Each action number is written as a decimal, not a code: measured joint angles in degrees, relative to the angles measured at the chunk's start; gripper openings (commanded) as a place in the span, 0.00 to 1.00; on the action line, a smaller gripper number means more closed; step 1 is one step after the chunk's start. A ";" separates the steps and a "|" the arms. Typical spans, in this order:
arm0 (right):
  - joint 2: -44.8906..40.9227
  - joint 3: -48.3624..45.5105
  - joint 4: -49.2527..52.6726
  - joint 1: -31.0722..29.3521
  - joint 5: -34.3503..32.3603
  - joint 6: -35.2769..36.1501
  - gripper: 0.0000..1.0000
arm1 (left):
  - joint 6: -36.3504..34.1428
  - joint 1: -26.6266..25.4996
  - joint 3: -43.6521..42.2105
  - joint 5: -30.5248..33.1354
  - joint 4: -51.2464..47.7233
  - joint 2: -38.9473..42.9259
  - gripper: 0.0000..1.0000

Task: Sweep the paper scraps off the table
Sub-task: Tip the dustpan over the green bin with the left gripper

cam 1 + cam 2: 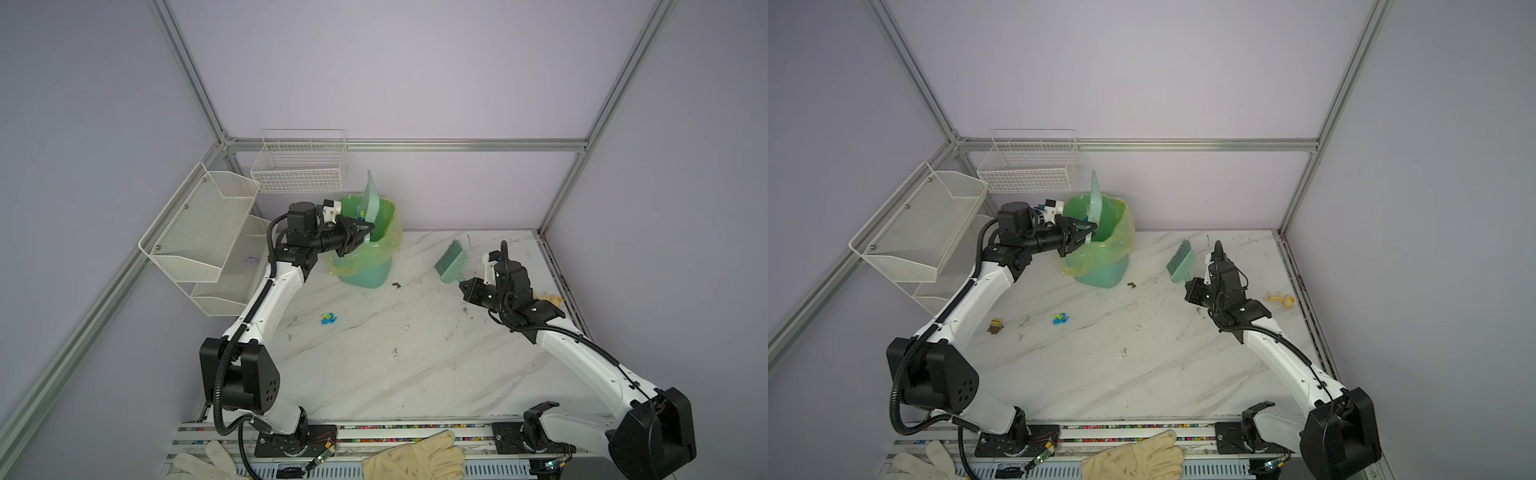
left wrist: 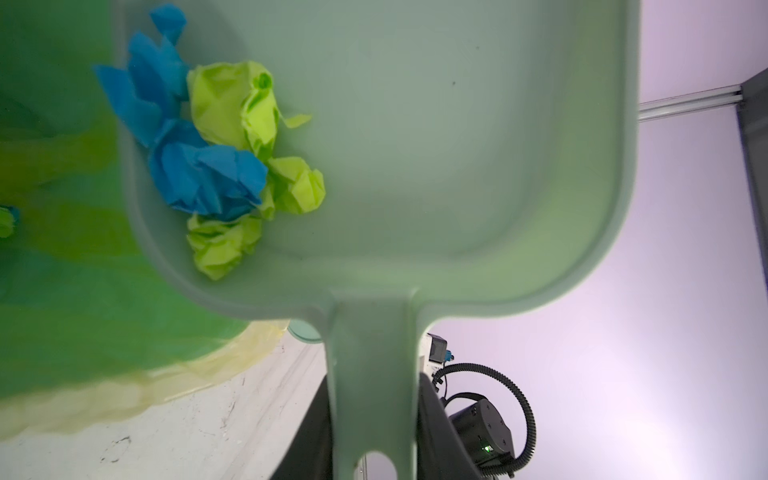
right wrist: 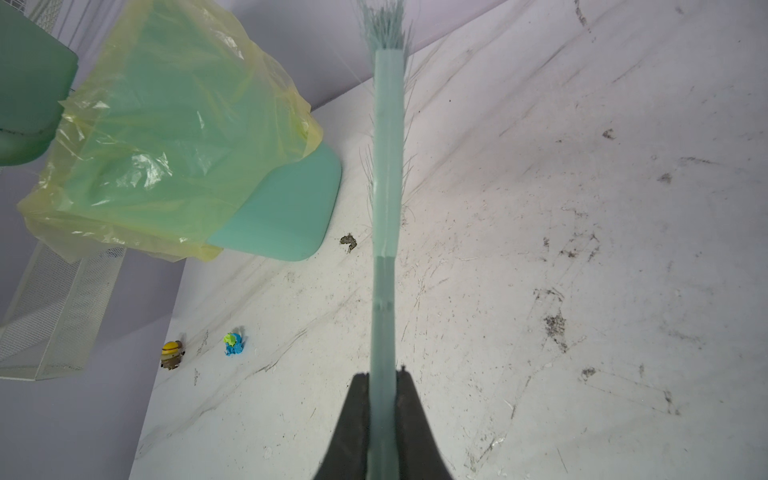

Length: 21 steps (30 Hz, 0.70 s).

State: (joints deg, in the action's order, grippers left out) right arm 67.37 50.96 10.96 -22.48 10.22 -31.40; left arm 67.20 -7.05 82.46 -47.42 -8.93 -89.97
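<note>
Over the table (image 1: 415, 365), left jaws clamp the dustpan (image 2: 457, 145) handle; right jaws pinch the brush (image 3: 387, 166) handle.

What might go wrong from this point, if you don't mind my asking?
The paper scraps sit bunched in a corner of the tilted dustpan; they may stick there or drop outside the bin. Another clump lies near the toy figure, so the brush may sweep both.

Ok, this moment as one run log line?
left end effector: dustpan over bin | right end effector: brush | paper scraps: most in dustpan, clump on table
</note>
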 measured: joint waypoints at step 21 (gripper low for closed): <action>-1.77 -0.98 -0.07 0.00 0.09 -0.79 0.00 | 34.62 3.34 -13.09 -7.43 45.77 -2.12 0.00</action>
State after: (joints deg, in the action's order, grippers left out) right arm 65.60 49.98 10.90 -22.48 10.31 -32.18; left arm 101.82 -3.70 69.36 -54.85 36.84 -92.09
